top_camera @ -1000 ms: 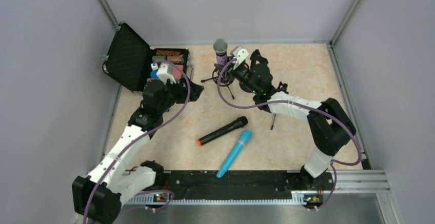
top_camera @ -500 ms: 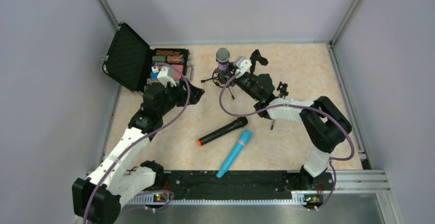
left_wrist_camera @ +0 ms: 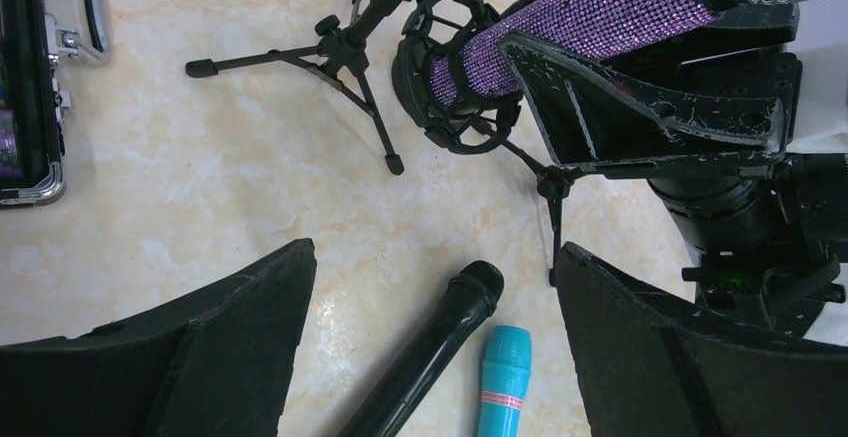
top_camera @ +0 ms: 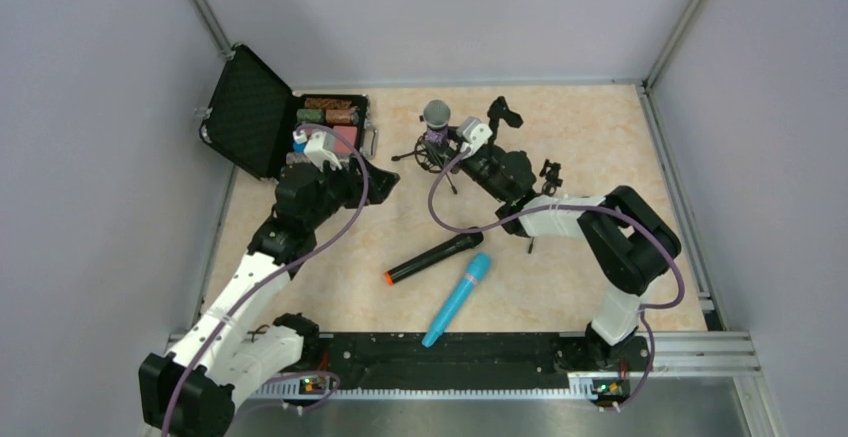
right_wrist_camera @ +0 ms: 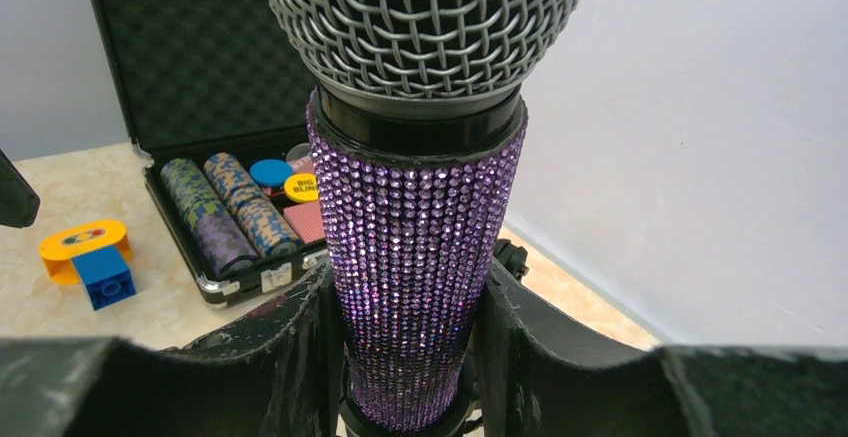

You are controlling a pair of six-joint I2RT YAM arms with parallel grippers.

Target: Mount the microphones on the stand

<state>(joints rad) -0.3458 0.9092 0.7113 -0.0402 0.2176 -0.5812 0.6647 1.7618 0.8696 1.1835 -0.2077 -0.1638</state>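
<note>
1. Blue mic: flat on the table, nearest the arm bases, head pointing away and to the right. The left wrist view shows only its head end; the rest is cut off at the lower edge.
2. Black mic: flat, just beyond the blue mic, orange end toward the left. The two heads lie just beside each other. Its tail is cut off in the left wrist view.
3. Left gripper: fingers spread wide, nothing between them, hanging over the table left of the stand.
4. Right gripper: fingers pressed against both sides of the purple mic, clamped on the glittery barrel below the mesh head.
5. Purple mic, position: lower end inside the ring holder of the stand. How deep it sits cannot be told, as the gripper covers part of the barrel.
6. Stand: tripod legs on the table. More legs run under the right gripper, and their join is hidden.
7. Case: far left, open, lid raised, with rows of chips inside. The left arm partly covers it from above.
</note>
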